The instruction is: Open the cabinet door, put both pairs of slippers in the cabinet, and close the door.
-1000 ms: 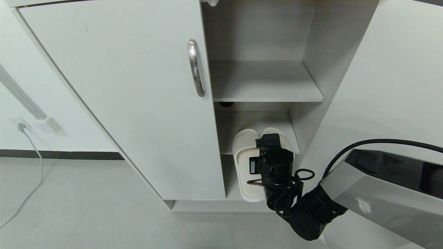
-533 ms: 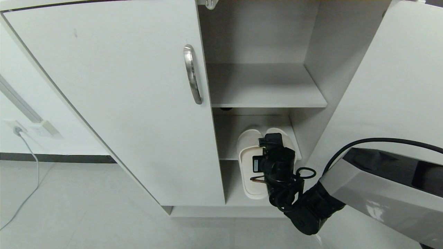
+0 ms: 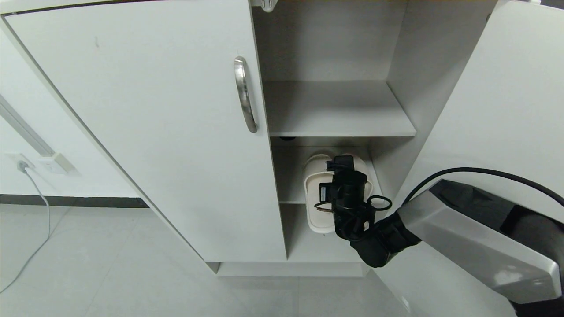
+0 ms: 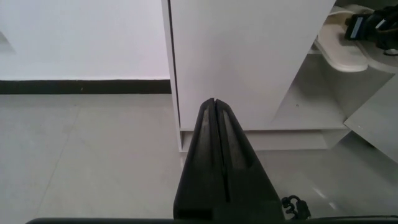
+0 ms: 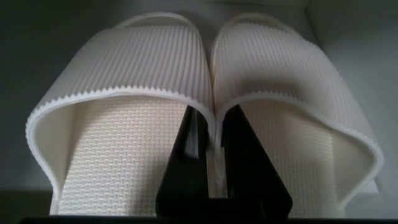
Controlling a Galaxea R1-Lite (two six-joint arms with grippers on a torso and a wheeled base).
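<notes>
Farthest left, a wall socket (image 3: 20, 165) sits low on the wall with a grey cable (image 3: 44, 220) trailing down to the tiled floor (image 3: 110, 273). Next comes the cabinet (image 3: 398, 57), whose left door (image 3: 145, 123) is shut, a curved metal handle (image 3: 244, 94) upright near its inner edge. The left gripper (image 4: 214, 124) hangs above the floor in front of that shut door, its two fingers pressed flat together with nothing between them. Right of the handle the compartment stands open: an upper shelf (image 3: 335, 110) and, below it, a lower shelf (image 3: 288, 176). A pair of white slippers (image 3: 315, 211) lies side by side over the lower shelf, toes pointing inward, heels jutting past its front edge. The right gripper (image 5: 211, 134) is clamped on the slippers' touching inner edges, one finger inside each slipper. Farthest right, the right door (image 3: 498, 110) is swung wide open.
</notes>
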